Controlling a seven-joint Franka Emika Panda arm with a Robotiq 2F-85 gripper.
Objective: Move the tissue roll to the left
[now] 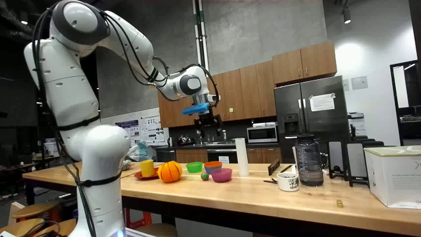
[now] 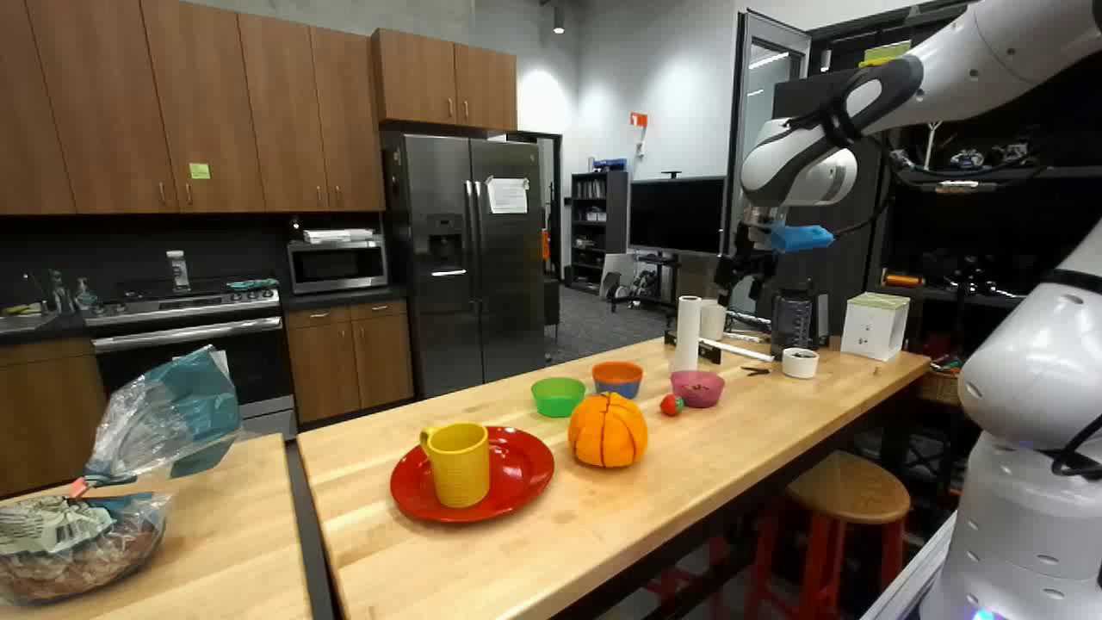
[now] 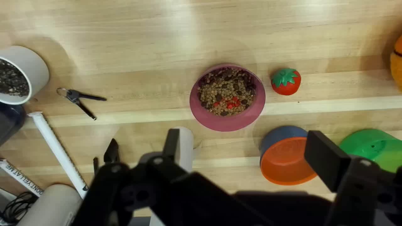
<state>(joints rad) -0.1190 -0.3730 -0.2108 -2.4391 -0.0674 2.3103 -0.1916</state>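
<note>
One tissue roll (image 1: 242,158) upright, apart from the spread gripper (image 1: 210,131)

Gripper raised above the wooden tabletop (image 2: 534,542), fingers (image 3: 328,161) wide apart, holding nothing. Roll: white, standing on end on the wood; both exterior views show a gap between it and the hand. In an exterior view the roll (image 1: 242,158) stands lower, to the picture's right of the gripper; in an exterior view the roll (image 2: 687,334) is lower, to the picture's left.

Wrist view: the finger at picture left hides part of the roll — a pale strip shows along that finger's inner edge. Magenta bowl (image 3: 226,122), with small dry pieces inside, sits near the roll. Orange bowl (image 3: 292,172), nested in a blue bowl (image 3: 278,135), shows between the fingers, on the table below. Green bowl (image 3: 361,142) just beside that pair. Red toy fruit (image 3: 289,88), green-capped, near the magenta bowl. Black keys (image 3: 74,96) on a ring — near the white mug (image 3: 36,69).
</note>
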